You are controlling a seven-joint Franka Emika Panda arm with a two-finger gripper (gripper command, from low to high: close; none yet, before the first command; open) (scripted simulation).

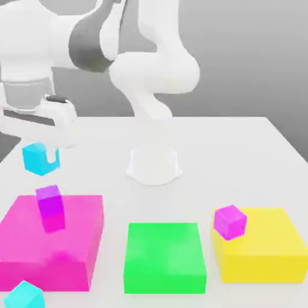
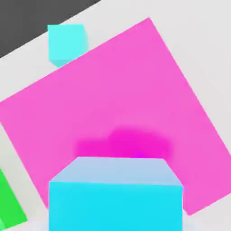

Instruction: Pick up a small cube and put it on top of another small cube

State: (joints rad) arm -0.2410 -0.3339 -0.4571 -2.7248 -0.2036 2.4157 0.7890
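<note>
Two small cyan cubes are in play: one (image 1: 40, 158) is clenched in the jaws of the gripper (image 1: 48, 157), carried high at about nine o'clock in the exterior view, above the counter (image 1: 240, 150); the other (image 1: 24, 296) sits on the counter at seven o'clock, just off the pink block's (image 1: 72, 240) corner. This looks like the carry step. Next, I judge, the held cube must line up squarely over the cube on the pink block before descending. Also counted: two magenta cubes (image 1: 50, 207), three flat blocks – pink, green (image 1: 164, 257), yellow (image 1: 264, 246).
</note>
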